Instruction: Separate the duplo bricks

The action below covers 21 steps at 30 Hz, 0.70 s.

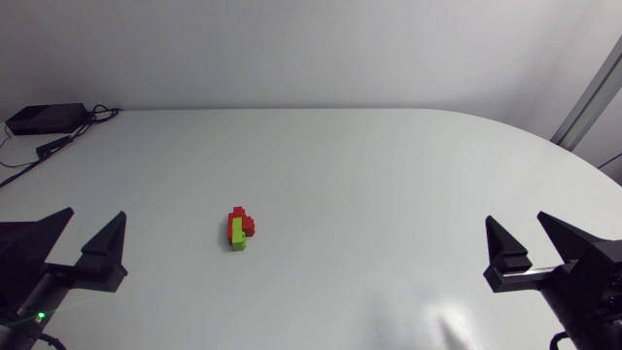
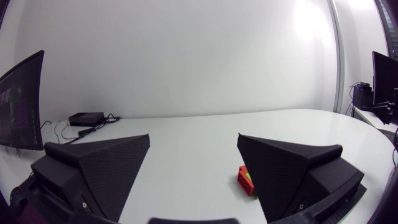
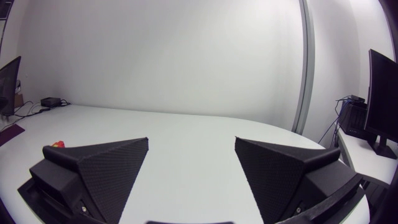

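Tabletop (image 1: 389, 175): is carrying the duplo bricks (image 1: 240, 228), red and green joined, near its middle.
Left pincer (image 1: 94, 214): is resting released, well apart.
Right pincer (image 1: 517, 220): is likewise resting released.
Risk: a one-sided grip is likely sliding the bricks, not splitting them.

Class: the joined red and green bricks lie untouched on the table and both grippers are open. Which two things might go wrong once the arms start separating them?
1. The red brick and green brick make a small pair lying loose on the smooth table; a broad finger may shove it away instead of gripping it.
2. In the right wrist view the right gripper hides most of the pair behind its own finger, so aiming may be poor.
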### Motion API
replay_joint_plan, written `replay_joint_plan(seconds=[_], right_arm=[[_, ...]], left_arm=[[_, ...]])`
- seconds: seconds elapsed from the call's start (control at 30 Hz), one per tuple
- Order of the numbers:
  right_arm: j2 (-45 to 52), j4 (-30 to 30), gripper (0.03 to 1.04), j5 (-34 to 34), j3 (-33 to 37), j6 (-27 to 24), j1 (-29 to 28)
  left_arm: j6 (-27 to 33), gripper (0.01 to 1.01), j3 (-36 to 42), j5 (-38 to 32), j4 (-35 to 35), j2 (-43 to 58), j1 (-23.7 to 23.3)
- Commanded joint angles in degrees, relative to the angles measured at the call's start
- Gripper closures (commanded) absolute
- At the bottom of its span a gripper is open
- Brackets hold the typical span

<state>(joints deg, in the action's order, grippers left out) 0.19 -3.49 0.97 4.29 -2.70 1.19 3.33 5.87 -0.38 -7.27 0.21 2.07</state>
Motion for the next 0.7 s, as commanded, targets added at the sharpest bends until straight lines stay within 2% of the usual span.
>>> replay_joint_plan(seconds=[0.0, 0.17, 0.33, 0.5, 0.67], right_arm=[[-0.4, -1.9, 0.06, 0.1, 3.7, 0.8, 1.1], [1.1, -5.6, 0.06, 0.1, 9.1, 0.8, 2.6], [6.8, -7.8, 0.06, 0.1, 14.6, 0.9, 3.5], [14.8, -7.9, 0.06, 0.2, 20.1, 0.9, 5.0], [25.7, -7.7, 0.06, 0.2, 26.6, 1.5, 6.5]], left_arm=[[-0.3, 0.049, 4.7, -0.1, -1.3, -0.6, -0.3], [-0.5, 0.064, 10.0, -0.1, -3.5, 3.7, 1.4], [-0.9, 0.064, 15.0, -0.1, -5.4, 9.5, 1.5], [-0.9, 0.075, 18.7, -0.1, -5.6, 14.9, 1.6], [-1.0, 0.075, 24.2, -0.1, -5.6, 25.9, 1.9]])
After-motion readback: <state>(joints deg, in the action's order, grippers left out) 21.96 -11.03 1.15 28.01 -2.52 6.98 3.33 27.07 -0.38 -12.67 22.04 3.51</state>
